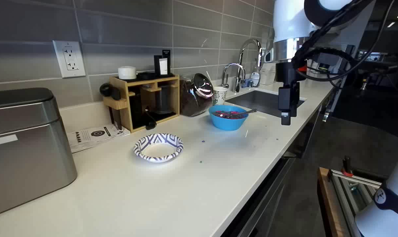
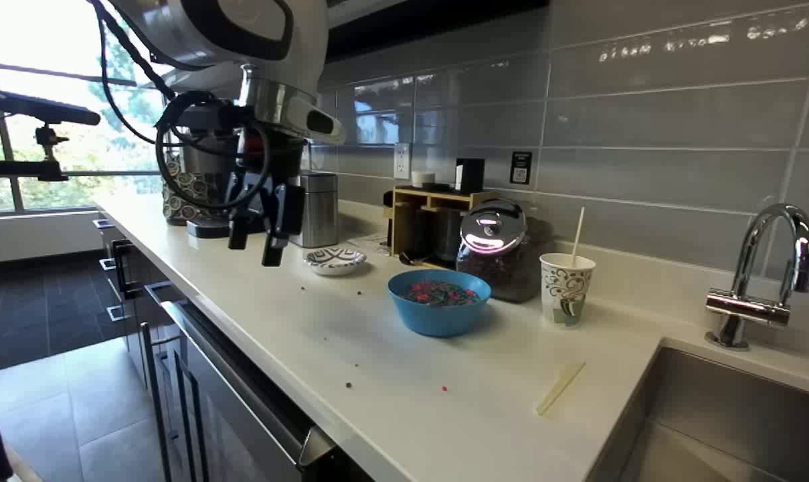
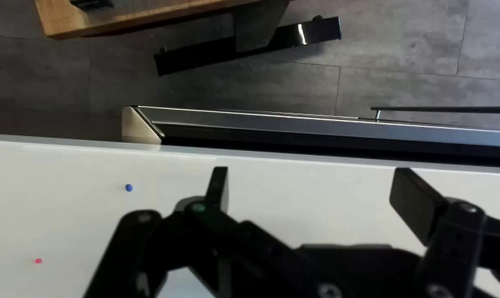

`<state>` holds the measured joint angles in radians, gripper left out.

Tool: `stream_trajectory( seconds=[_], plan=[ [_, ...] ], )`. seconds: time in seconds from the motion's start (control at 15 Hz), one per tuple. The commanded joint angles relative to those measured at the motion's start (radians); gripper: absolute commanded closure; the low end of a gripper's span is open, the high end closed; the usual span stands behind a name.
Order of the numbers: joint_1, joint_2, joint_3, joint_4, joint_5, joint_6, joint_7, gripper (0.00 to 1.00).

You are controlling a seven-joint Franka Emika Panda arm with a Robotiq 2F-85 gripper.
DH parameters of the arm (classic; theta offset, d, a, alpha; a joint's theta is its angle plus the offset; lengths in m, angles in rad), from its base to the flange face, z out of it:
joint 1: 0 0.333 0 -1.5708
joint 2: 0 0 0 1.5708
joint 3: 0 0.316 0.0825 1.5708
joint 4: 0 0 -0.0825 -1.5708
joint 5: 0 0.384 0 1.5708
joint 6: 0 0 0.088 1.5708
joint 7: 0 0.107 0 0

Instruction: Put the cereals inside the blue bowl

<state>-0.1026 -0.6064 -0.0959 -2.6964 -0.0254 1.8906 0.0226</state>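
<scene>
— We've got a smooth white counter [image 1: 119, 191], and there's our blue bowl [image 2: 437, 320], round, deep and solid-coloured, between the patterned dish [image 1: 157, 159] and the sink [image 2: 732, 402]!

— Shallow by comparison, that dish: we see a white flared rim zigzagged in blue.

— Into the bowl we peer: cereals [image 2: 437, 293], a grainy heap of red and dark bits, and a metal utensil [image 1: 246, 113] leaning across the rim!

— Just behind, we have a clear jar [image 2: 504, 271] with a slanted shiny lid [image 2: 491, 224] and dark contents; beside that, a swirl-printed cup [image 2: 565, 294] holding a thin stick [image 2: 579, 234].

— And the gripper [image 3: 314, 194]?

— Fingers [image 3: 415, 203] spread wide, we can confirm, nothing in their grasp! It hangs above the counter near its front edge, well apart from the bowl.

— Down there we spot a blue speck [image 3: 128, 187] and a pink speck [image 3: 38, 260].
</scene>
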Motion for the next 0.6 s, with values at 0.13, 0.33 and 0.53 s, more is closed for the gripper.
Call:
stream_trajectory(
  seconds=[0.13, 0.33, 0.53],
  plan=[
    [-0.005, 0.0, 0.005, 0.002, 0.003, -0.003, -0.003, 0.0],
    [-0.005, 0.0, 0.005, 0.002, 0.003, -0.003, -0.003, 0.0],
    [-0.018, -0.003, 0.003, -0.011, -0.017, 0.062, 0.002, 0.0]
  ],
)
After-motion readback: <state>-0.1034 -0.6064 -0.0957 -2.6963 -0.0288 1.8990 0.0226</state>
